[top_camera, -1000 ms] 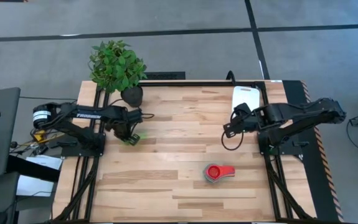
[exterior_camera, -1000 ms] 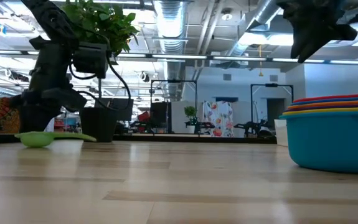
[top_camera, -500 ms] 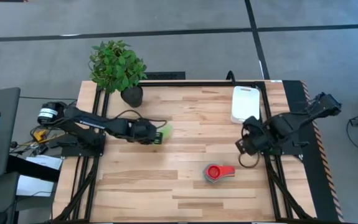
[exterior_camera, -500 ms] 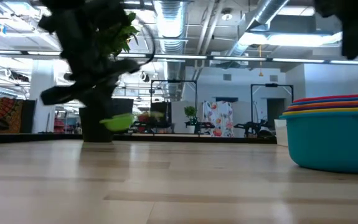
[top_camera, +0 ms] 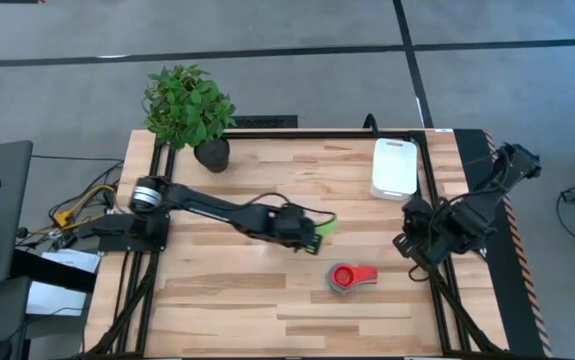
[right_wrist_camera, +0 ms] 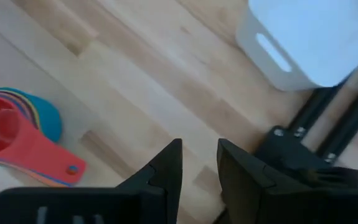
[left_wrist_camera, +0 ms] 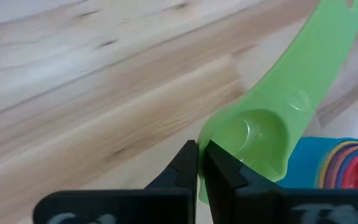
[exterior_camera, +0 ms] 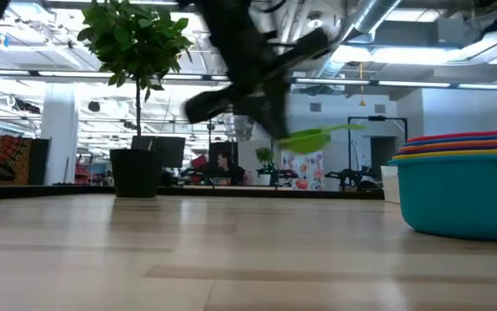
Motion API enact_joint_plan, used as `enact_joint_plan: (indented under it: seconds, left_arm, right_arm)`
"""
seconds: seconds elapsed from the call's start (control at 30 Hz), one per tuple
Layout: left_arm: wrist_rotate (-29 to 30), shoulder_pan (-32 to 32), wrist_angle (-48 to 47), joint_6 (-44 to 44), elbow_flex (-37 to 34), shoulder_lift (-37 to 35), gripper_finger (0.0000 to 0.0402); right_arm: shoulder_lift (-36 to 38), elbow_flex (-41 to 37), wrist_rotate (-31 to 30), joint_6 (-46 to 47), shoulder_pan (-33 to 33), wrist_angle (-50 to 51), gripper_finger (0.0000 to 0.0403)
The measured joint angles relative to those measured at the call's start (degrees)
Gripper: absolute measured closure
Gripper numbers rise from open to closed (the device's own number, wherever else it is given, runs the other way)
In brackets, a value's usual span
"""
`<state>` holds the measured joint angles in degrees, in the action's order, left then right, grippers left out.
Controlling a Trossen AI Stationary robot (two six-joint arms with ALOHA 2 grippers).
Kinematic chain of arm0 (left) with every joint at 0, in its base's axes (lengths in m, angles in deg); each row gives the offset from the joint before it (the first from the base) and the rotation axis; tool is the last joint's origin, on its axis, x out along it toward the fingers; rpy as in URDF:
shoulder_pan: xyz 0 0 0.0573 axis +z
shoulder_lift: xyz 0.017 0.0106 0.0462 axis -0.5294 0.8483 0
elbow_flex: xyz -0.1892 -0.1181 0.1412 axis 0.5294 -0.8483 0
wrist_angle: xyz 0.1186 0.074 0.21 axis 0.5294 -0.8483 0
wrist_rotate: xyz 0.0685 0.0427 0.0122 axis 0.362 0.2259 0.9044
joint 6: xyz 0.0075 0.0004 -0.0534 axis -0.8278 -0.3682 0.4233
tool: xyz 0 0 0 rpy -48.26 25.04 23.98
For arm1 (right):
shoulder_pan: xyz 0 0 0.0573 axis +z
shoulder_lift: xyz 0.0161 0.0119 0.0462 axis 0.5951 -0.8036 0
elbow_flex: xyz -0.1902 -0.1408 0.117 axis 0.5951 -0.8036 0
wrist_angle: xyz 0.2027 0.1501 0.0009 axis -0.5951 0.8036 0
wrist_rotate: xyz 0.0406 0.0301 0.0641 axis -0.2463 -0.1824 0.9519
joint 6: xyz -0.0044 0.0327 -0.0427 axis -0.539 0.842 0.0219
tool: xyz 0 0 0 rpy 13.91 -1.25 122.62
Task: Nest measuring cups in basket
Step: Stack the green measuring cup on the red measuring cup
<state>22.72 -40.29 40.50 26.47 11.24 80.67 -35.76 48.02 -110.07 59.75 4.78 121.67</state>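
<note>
My left gripper [top_camera: 305,232] is mid-table, shut on the small green measuring cup [top_camera: 322,227], which hangs in the air in the low view [exterior_camera: 313,138]. A stack of nested cups with the red one on top [top_camera: 345,277] rests on the table just near-right of it; its teal outer cup [exterior_camera: 464,194] shows in the low view. The white basket [top_camera: 395,166] sits at the far right. My right gripper [right_wrist_camera: 199,155] is open at the table's right edge [top_camera: 408,243], holding nothing. My left gripper pinches the green cup's bowl rim [left_wrist_camera: 205,152] on the side away from its handle [left_wrist_camera: 328,50]. The fingers [left_wrist_camera: 222,177] come steeply down from the table's left. The cup is lifted clear of the table, and its handle points on toward the right.
A potted plant in a dark pot [top_camera: 212,153] stands at the far left corner. Black frame rails [top_camera: 437,280] run along both table sides. Bare wood lies between the stack and the basket.
My left gripper has lifted the green cup off the table's left part and carried it rightward through the air to mid-table, close to the stack. My right arm has drawn back from beside the basket toward the right edge and the near side.
</note>
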Motion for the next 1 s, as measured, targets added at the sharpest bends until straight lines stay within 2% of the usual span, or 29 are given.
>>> enact_joint_plan:
  seconds: [0.13,0.27,0.43,0.53,0.83,1.0]
  left_arm:
    - [-0.2,-0.4,-3.5,-2.2,10.8,6.2,0.0401]
    - [-0.4,-1.3,-3.2,-4.3,18.7,11.2,0.0401]
    - [-1.9,-3.1,-1.2,-16.8,26.7,15.0,0.0401]
    - [-2.3,-4.2,-1.5,-19.7,29.0,16.5,0.0401]
    - [-2.7,-5.3,-1.1,-19.0,29.1,18.3,0.0401]
    - [-6.9,-6.2,1.7,-23.5,29.1,18.9,0.0401]
  right_arm:
    - [0.2,0.0,0.0,0.9,1.9,-0.4,0.0278]
    - [0.2,0.0,0.0,2.7,4.2,-0.2,0.0278]
    - [0.2,0.0,-0.1,3.1,7.9,-0.3,0.0278]
    - [0.2,0.0,-0.1,5.0,11.1,-0.3,0.0278]
    - [0.2,0.0,-0.5,15.6,17.5,-0.2,0.0278]
    - [0.2,0.0,-2.0,17.8,19.3,-1.5,0.0278]
